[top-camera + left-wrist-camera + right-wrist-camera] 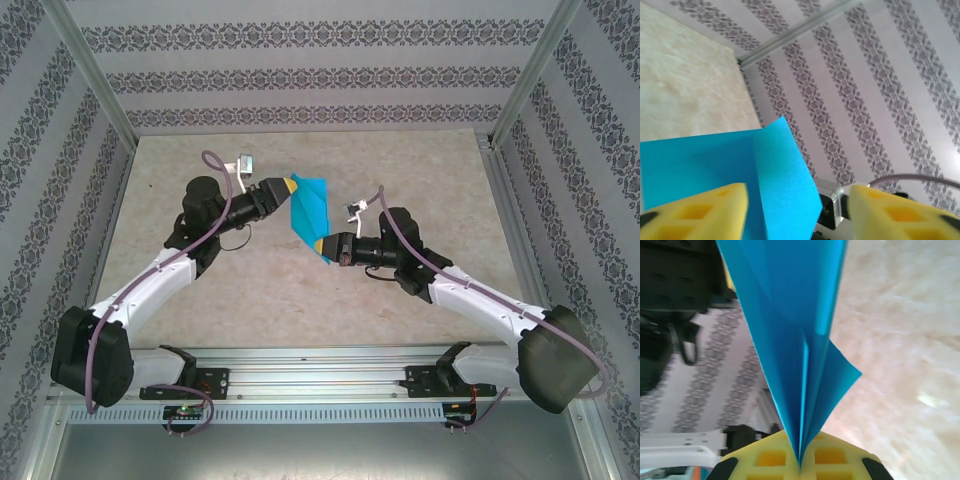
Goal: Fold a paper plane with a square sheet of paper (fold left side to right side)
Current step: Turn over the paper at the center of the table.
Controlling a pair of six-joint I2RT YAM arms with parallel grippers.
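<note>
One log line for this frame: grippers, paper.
left gripper: open, beside blue paper | right gripper: shut on blue paper | blue paper: folded, between both grippers

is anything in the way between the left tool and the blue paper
Nothing visible. The far end of the paper plane sits in the gap of the open left tool, next to one yellow finger, with nothing between them. The right tool is shut on the plane's near end.
</note>
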